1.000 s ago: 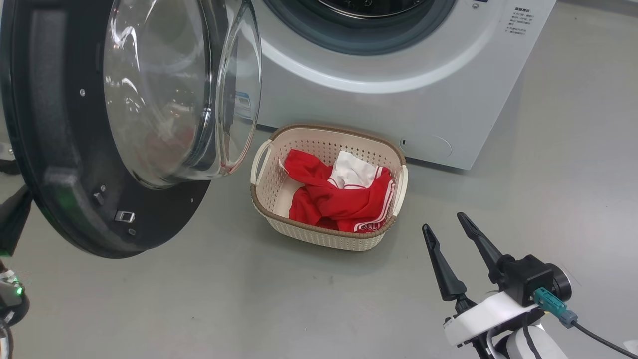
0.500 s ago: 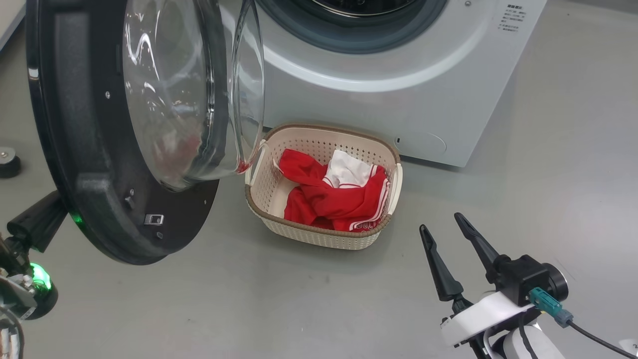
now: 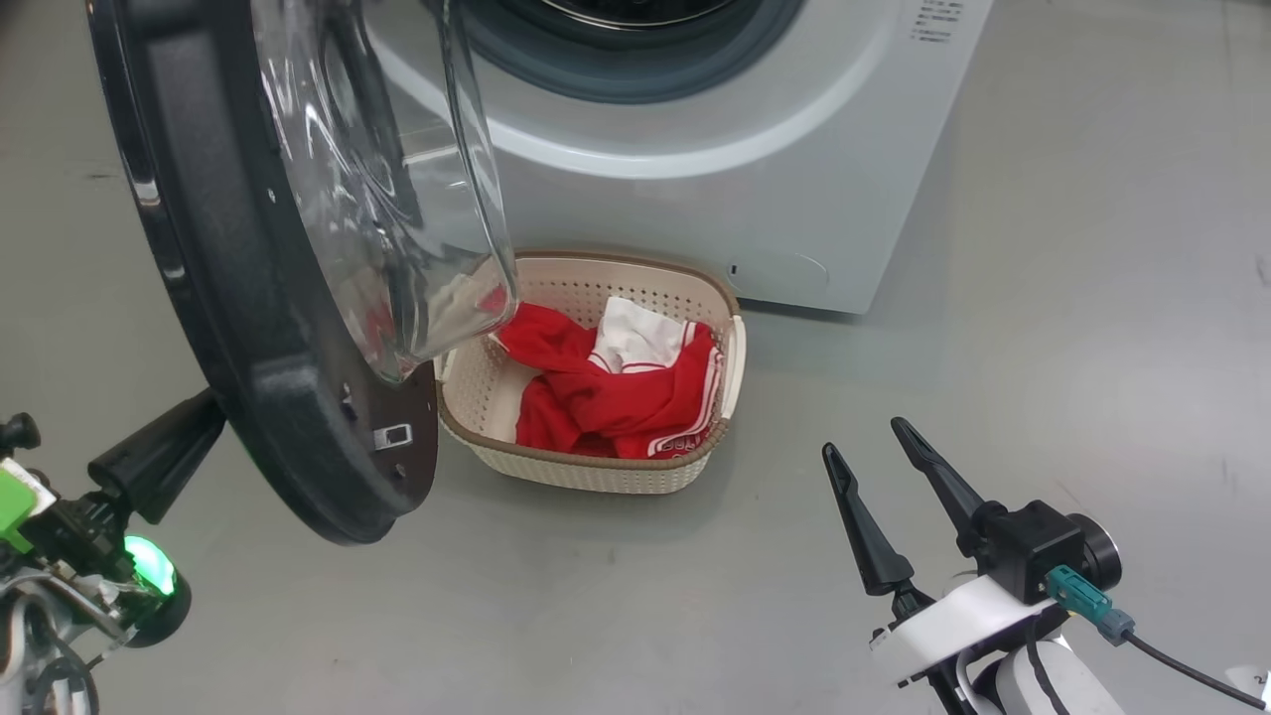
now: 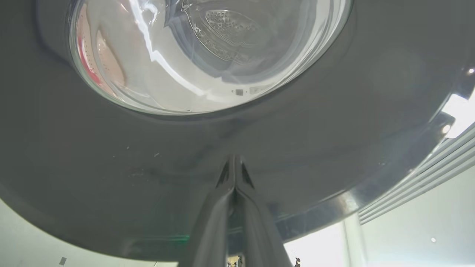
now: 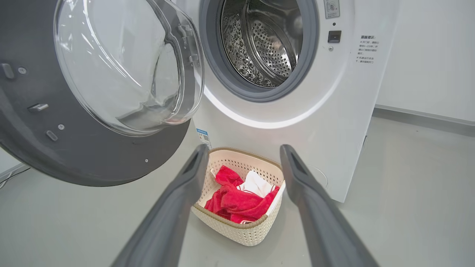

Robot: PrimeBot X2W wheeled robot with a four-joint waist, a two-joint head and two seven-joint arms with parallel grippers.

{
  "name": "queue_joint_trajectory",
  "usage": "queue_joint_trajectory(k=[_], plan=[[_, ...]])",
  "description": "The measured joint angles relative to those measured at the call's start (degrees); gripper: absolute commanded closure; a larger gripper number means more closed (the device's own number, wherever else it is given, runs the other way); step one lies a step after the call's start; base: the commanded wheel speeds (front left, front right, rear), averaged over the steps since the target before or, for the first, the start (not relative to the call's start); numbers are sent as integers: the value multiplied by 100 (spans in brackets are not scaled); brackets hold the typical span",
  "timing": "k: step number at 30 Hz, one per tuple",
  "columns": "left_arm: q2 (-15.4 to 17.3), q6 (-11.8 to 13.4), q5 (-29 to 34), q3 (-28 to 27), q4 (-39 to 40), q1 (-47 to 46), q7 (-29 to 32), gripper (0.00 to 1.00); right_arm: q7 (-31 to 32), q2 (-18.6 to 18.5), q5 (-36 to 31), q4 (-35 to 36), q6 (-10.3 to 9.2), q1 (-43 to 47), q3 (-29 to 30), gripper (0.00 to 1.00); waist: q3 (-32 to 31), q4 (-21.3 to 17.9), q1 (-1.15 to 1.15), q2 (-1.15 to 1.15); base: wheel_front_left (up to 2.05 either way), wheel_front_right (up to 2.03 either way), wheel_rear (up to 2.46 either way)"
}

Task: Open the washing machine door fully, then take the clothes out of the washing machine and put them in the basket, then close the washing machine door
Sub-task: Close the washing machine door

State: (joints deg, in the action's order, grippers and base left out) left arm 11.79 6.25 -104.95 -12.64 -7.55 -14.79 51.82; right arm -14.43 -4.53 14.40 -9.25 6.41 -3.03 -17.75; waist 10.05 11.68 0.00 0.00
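The left gripper, fingers pinched together, is bearing on the black outer face of the door. It should be pushing steadily near the free edge (it is overhanging the basket, clothes inside). The right gripper is hanging wide open.

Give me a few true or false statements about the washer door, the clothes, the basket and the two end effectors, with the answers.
1. The clothes lie in the basket. True.
2. The washing machine door is shut. False: it stands open, swung away from the washing machine.
3. The right end effector holds a red garment. False: it is open and empty.
4. The left end effector is shut, its tips at the door's dark outer face. True.
5. The drum is packed with laundry. False: the part in view is bare steel.
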Motion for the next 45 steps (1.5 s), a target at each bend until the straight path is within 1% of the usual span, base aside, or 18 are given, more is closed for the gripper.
queue_joint_trajectory(k=[15, 18, 24, 25, 34, 39, 41, 45], plan=[[-360, 11, -87, 197, 506, 98, 27, 100, 0, 38, 0, 63, -2, -105, -11, 0, 215, -731, 0, 0, 0, 0, 0], [-389, 55, -87, 211, 586, 96, -33, 100, 0, 52, 1, 101, -3, -138, -8, 0, 292, -898, 0, 0, 0, 0, 0], [-448, 56, -86, 222, 644, 74, -172, 100, 0, 76, 3, 149, -8, -218, -1, 0, 451, -1253, 0, 0, 0, 0, 0], [-498, 57, -86, 222, 654, 63, -257, 100, 0, 85, 11, 170, -8, -251, 2, 0, 502, -1377, 0, 0, 0, 0, 0], [-606, 59, -44, 182, 646, -173, -594, 100, 0, 101, 30, 205, -10, -319, 10, 0, 706, -1922, 0, 0, 0, 0, 0], [-713, 59, -37, 152, 606, -319, -809, 100, 0, 112, 66, 219, -12, -352, 11, 0, 790, -2202, 0, 0, 0, 0, 0], [-737, 59, -35, 147, 573, -397, -910, 100, 0, 116, 68, 221, -53, -353, 12, 0, 819, -2305, 0, 0, 0, 0, 0], [-799, 59, -32, 143, 480, -539, -1109, 100, 0, 130, 73, 225, -58, -353, 21, 0, 872, -2485, 0, 0, 0, 0, 0]])
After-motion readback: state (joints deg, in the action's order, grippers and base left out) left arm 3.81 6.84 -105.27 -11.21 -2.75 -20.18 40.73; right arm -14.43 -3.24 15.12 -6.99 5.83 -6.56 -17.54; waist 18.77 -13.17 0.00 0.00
